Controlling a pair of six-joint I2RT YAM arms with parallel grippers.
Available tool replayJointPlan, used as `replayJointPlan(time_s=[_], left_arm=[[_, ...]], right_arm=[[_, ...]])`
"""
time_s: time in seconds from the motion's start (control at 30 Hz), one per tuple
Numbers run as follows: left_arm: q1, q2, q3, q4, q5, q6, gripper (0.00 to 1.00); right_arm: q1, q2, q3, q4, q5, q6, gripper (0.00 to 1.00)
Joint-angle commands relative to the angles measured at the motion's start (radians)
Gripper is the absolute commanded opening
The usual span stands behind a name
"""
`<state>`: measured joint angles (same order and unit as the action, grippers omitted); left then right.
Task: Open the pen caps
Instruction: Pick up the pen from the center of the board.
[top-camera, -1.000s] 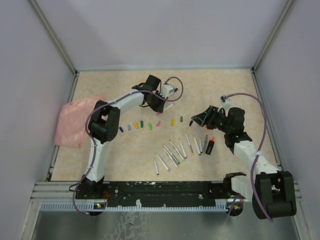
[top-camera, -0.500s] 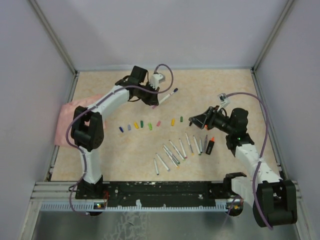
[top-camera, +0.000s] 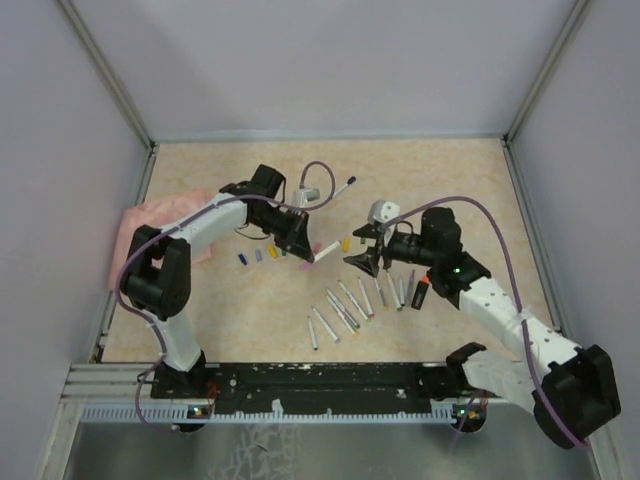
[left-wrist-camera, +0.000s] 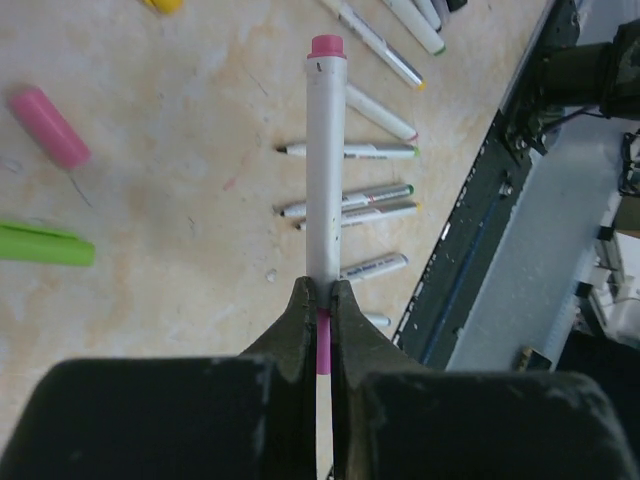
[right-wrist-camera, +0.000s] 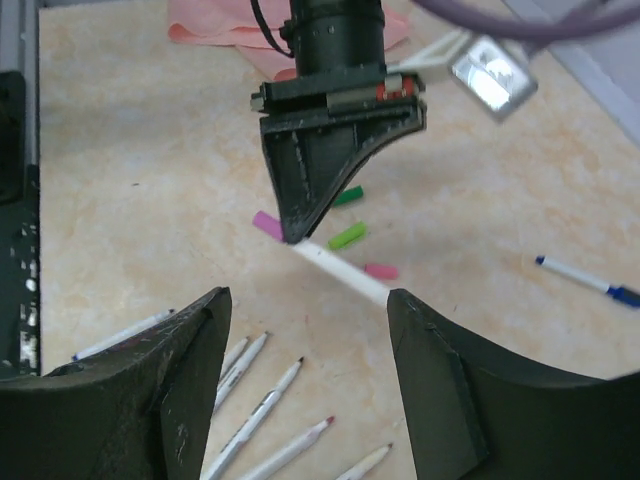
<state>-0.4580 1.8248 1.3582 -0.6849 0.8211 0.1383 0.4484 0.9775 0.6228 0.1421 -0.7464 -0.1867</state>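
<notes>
My left gripper (top-camera: 303, 255) is shut on a white pen (top-camera: 325, 250), clamped where the barrel meets its pink cap (left-wrist-camera: 322, 340). The barrel (left-wrist-camera: 325, 170) points at my right gripper and ends in a pink plug. My right gripper (top-camera: 362, 256) stands open just right of it, and the barrel's free end is still short of its fingers. In the right wrist view the pink cap (right-wrist-camera: 267, 223) sticks out behind the left fingers (right-wrist-camera: 320, 170). Loose pen caps lie in a row: blue (top-camera: 241, 258), purple (top-camera: 258, 254), yellow (top-camera: 346, 243), green (right-wrist-camera: 348, 236), pink (right-wrist-camera: 380, 271). Several uncapped pens (top-camera: 345, 300) lie fanned out nearer the arms.
A dark highlighter with an orange tip (top-camera: 420, 292) lies right of the fanned pens. One blue-tipped pen (top-camera: 340, 188) lies alone further back. A pink cloth (top-camera: 150, 240) sits at the left edge. Grey walls close in the beige table (top-camera: 440, 180).
My left arm has swung from the back of the table to the middle, above the row of caps. My right gripper has moved left to face it and has opened wider.
</notes>
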Motion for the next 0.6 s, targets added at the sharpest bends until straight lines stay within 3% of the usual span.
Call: replayJointPlan(time_s=[0.0, 0.23, 0.57], left_arm=[[0.005, -0.065, -0.064, -0.048, 0.086, -0.033, 0.0], [0.004, -0.101, -0.12, -0.078, 0.093, -0.041, 0.0], [0.001, -0.129, -0.143, -0.084, 0.129, -0.05, 0.0]], right_arm=[[0.14, 0.104, 0.131, -0.168, 0.149, -0.45, 0.64], [0.306, 0.31, 0.277, -0.295, 0.241, -0.673, 0.63], [0.411, 0.424, 0.305, -0.3, 0.341, -0.763, 0.61]])
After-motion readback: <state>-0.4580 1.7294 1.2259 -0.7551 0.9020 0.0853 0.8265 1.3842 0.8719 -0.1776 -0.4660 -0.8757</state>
